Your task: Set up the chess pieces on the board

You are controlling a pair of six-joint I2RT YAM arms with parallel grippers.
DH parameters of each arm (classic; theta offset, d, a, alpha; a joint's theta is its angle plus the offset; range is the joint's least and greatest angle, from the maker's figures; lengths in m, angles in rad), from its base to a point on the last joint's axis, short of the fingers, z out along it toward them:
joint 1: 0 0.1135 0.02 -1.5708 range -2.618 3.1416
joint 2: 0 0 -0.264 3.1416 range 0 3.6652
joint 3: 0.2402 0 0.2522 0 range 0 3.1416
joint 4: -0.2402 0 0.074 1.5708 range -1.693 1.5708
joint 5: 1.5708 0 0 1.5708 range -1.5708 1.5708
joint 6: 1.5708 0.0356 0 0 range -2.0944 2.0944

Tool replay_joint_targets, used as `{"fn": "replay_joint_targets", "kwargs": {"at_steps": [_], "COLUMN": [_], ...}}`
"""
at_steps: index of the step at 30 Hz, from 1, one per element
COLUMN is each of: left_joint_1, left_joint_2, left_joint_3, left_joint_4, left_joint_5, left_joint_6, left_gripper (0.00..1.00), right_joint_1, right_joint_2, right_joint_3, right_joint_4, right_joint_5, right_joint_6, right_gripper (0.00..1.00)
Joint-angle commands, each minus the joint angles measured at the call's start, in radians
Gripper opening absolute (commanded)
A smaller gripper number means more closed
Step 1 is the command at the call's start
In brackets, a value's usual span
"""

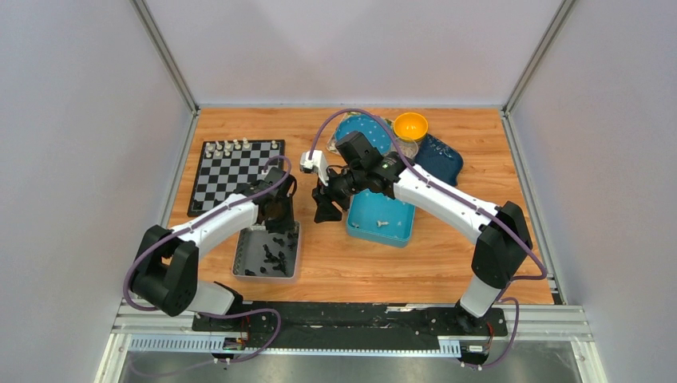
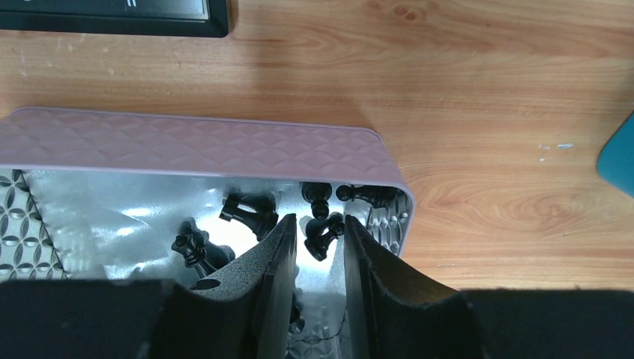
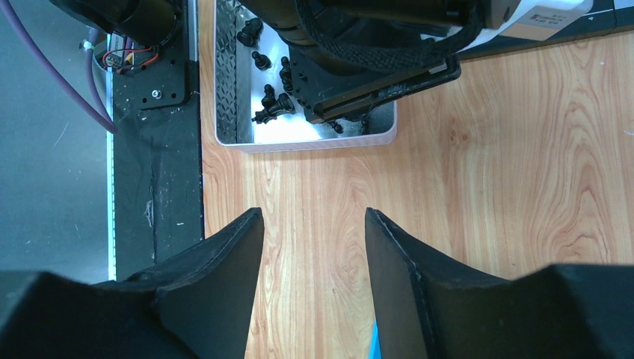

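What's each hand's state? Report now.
Left hand: straddling a black chess piece in the tray; grip cannot be told.
Right hand: open, empty.

Left arm [image 1: 215, 225] and right arm [image 1: 443, 198]: white link shells, black joint housings, one purple cable [image 1: 352, 111] looped along each. Left gripper [image 2: 320, 224] and right gripper [image 3: 314, 217]: matte black wedge fingers [image 3: 217, 277] with a grainy surface. Black base rail [image 1: 351, 317] at 6 o'clock in the top view. Right wrist view, 11 o'clock: black plate with a screw [image 3: 155, 93] and red/black wires [image 3: 131, 56].
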Motion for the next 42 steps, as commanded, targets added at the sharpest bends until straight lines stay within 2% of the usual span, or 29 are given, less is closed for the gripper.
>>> {"fn": "replay_joint_targets", "kwargs": {"at_steps": [1, 9, 18, 22, 42], "left_joint_1": [-0.013, -0.027, -0.033, -0.033, -0.033], "left_joint_2": [0.024, 0.065, 0.084, 0.093, 0.11], "left_joint_3": [0.05, 0.051, 0.054, 0.053, 0.08], "left_joint_4": [-0.016, -0.018, -0.013, -0.007, -0.001], "left_joint_5": [-0.017, -0.017, -0.038, -0.045, -0.049], "left_joint_6": [0.03, 0.041, 0.047, 0.048, 0.057], "left_gripper": [0.37, 0.33, 0.31, 0.27, 0.29], "right_joint_1": [0.001, 0.0, 0.0, 0.0, 0.0], "right_joint_2": [-0.029, -0.031, -0.032, -0.032, -0.029], "right_joint_3": [0.012, 0.01, 0.005, 0.002, -0.005], "right_joint_4": [0.013, 0.013, 0.011, 0.011, 0.022], "right_joint_5": [-0.01, -0.01, -0.016, -0.019, -0.041], "right_joint_6": [-0.015, -0.018, -0.016, -0.018, -0.013], "right_gripper": [0.56, 0.56, 0.56, 0.56, 0.56]}}
